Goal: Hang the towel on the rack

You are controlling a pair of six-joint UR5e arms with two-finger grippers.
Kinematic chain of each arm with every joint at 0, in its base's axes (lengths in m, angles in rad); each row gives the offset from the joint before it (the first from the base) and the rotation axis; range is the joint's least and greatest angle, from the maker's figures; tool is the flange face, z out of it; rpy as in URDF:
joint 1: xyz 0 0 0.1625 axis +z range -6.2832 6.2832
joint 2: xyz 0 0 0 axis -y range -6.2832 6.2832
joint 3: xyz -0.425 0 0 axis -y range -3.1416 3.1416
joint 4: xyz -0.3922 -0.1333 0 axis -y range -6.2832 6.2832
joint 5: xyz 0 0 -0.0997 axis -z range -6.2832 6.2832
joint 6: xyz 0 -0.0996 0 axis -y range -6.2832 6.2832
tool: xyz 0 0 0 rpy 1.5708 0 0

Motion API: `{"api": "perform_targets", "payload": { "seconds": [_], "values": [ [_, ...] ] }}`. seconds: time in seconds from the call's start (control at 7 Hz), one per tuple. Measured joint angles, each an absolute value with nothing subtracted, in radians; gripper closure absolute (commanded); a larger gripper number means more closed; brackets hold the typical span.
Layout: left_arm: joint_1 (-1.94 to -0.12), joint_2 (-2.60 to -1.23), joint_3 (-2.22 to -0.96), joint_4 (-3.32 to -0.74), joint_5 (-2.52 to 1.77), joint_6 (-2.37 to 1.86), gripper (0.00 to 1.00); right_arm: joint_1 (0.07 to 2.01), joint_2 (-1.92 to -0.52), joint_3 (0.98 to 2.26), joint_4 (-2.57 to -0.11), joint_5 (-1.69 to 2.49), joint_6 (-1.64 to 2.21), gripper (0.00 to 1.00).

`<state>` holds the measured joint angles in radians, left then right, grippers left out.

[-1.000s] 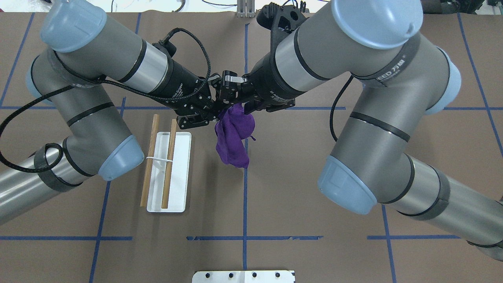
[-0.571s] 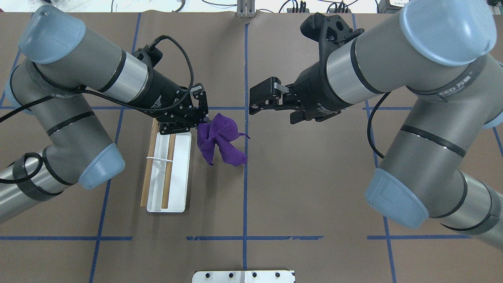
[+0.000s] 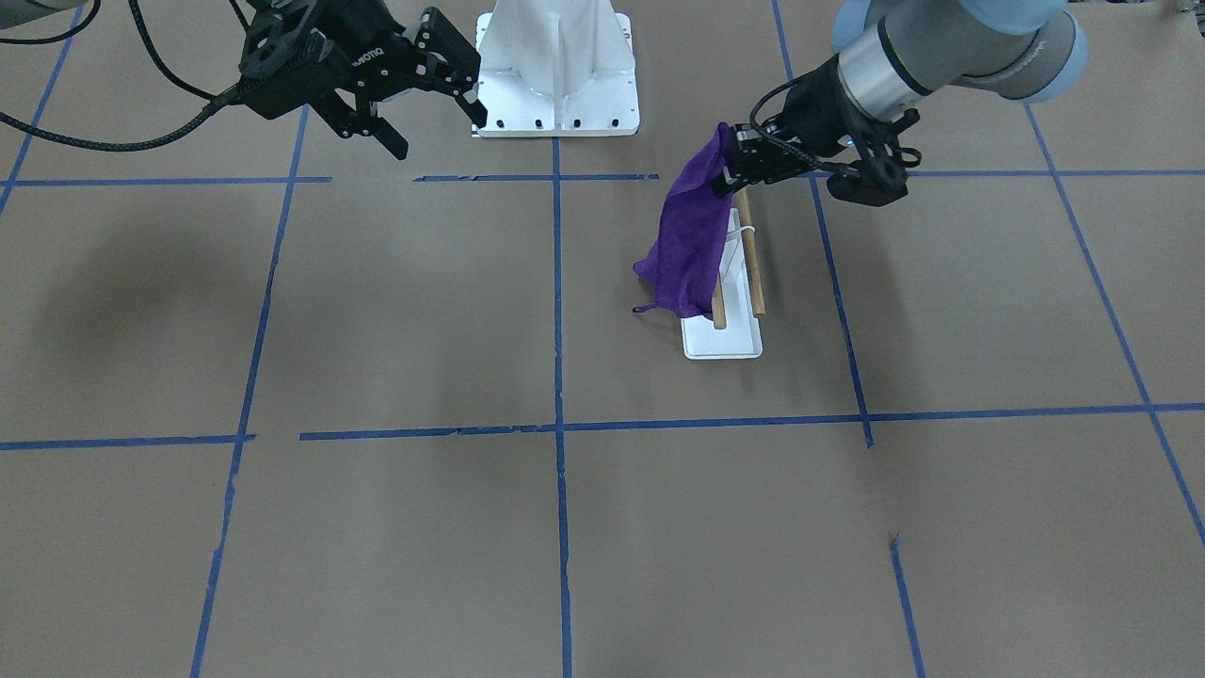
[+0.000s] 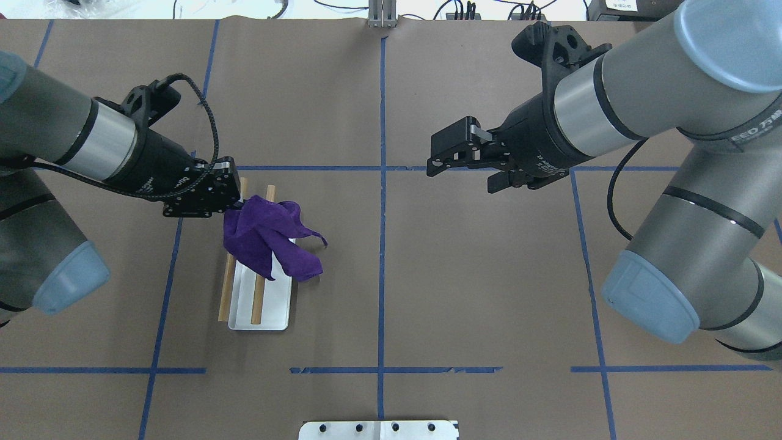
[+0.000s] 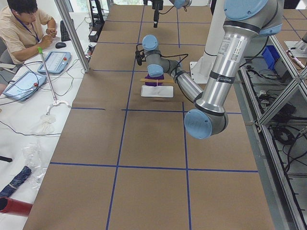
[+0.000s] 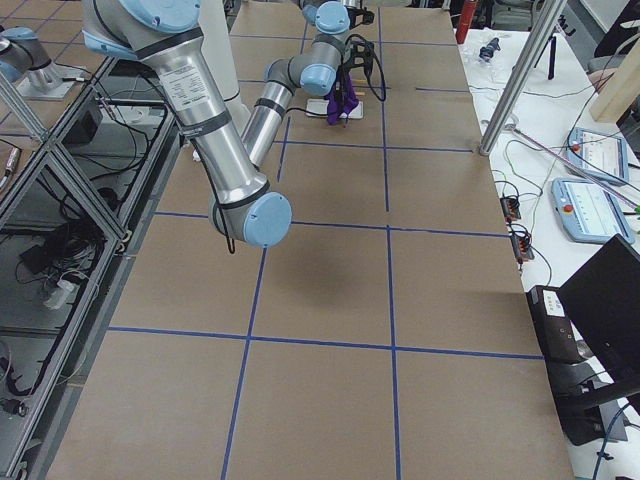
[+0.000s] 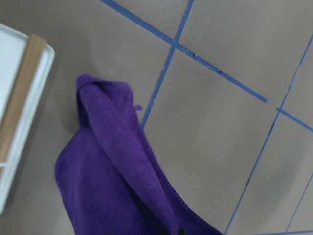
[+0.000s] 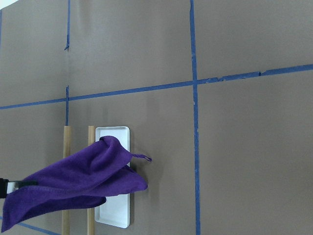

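Here the left gripper (image 4: 231, 201) is pinching one bunched end of the purple towel (image 4: 269, 238), with its jaws closed on the cloth, and is holding it beside the far part of the two-rail rack (image 4: 275, 305). The towel is hanging in loose folds beside the inner wooden rail. Its free end is trailing past the rack's edge on the side towards the table's (image 4: 489, 275) centre, and the loop tag (image 4: 321, 238) is sticking out there. Whether the cloth is touching that rail or hanging clear of it cannot be told from these views. The right gripper (image 4: 440, 159) is hovering well apart over bare table, with its jaws spread and nothing between them.

Judged risks from this position:
- Most of the cloth is lying to one side of the rails, so a release now would probably let its weight pull it off onto the table.
- The towel is crumpled rather than spread, so it may settle in a heap on the white base instead of draping.
- The rack looks light, and a snag while the cloth is being dragged across could shift or tip it.
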<state>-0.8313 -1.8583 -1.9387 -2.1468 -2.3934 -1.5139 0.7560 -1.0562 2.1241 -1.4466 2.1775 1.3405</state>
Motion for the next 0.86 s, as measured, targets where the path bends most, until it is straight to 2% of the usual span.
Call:
{"api": "perform_targets", "payload": {
  "seconds": [0.43,0.71,0.86],
  "values": [
    [-0.893,-1.747,-1.905,-2.146,-2.399,-1.271,1.00,0.759,-1.074,2.129,-1.447,2.177,1.340,0.00],
    [-0.900,-1.745,-1.843,-2.151,-2.395,-1.223,1.00,0.765,-1.089,2.129,-1.445,2.177,1.339,0.00],
    [-0.899,-1.752,-1.825,-2.152,-2.393,-1.220,0.31,0.769,-1.095,2.129,-1.445,2.177,1.339,0.00]
  ]
}}
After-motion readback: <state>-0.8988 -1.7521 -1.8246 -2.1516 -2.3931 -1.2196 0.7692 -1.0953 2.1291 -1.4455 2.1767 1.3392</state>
